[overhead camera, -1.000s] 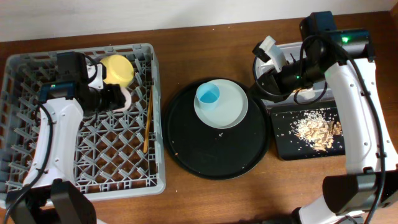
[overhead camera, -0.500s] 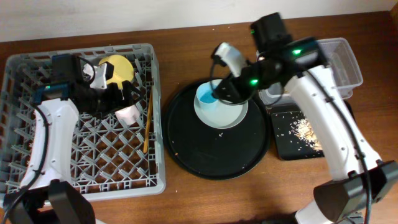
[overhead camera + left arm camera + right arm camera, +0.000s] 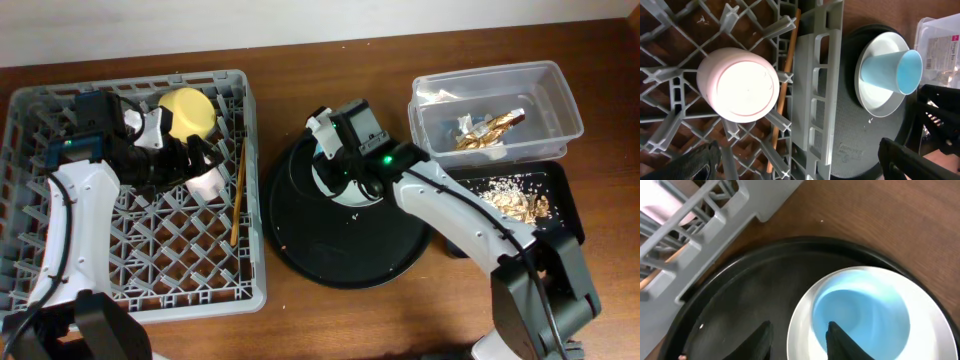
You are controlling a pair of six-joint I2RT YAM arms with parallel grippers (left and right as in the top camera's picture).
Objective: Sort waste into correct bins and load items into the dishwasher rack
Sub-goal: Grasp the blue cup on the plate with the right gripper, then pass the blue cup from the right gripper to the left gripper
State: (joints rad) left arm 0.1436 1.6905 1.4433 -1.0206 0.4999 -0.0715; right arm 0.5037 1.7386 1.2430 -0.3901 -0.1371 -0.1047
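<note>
The pink cup (image 3: 208,183) (image 3: 738,85) stands upside down on the pegs of the dishwasher rack (image 3: 258,240), beside the yellow bowl (image 3: 190,112) and the chopsticks (image 3: 237,195). My left gripper (image 3: 198,163) (image 3: 800,167) is open just behind the pink cup and holds nothing. The light blue cup (image 3: 860,315) (image 3: 890,72) stands upright on the pale grey plate (image 3: 800,325) (image 3: 348,193). My right gripper (image 3: 345,168) (image 3: 797,342) hangs over them, open; one finger is above the cup's mouth, the other above the round tray. The gold foil wrapper (image 3: 490,130) lies in the clear tub (image 3: 570,100). Food scraps (image 3: 515,203) lie in the shallow black tray (image 3: 470,225).
The plate sits on a large round black tray (image 3: 345,250) between the rack and the bins. The rack's grey side wall (image 3: 812,100) (image 3: 715,225) rises close to the round tray's left edge. The right arm stretches across from the lower right.
My right arm has swung from the bins on the right to over the plate, and its jaws have parted. My left gripper has opened, and the pink cup now stands inverted in the rack.
</note>
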